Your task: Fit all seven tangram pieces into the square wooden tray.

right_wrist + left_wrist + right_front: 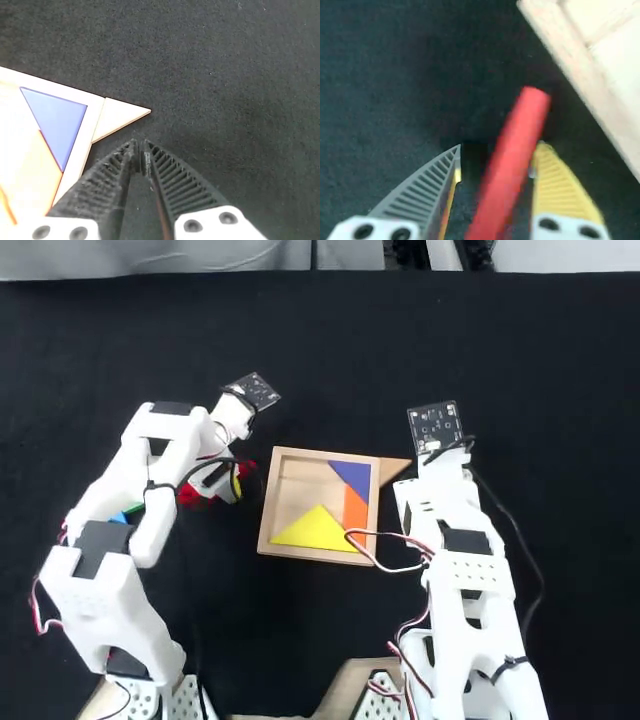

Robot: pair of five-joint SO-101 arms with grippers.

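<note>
The left tool [500, 148] is spread around a red piece [525, 120] beside the tray [268, 505]; the right tool [140, 149] is pressed together, empty. Red is judged mid-fetch; a pinch and lift are called for next.

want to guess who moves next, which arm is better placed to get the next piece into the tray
Probably left. The red piece already sits inside the open left hand, right beside the tray. The right hand is shut and empty by a plain wooden triangle.
</note>
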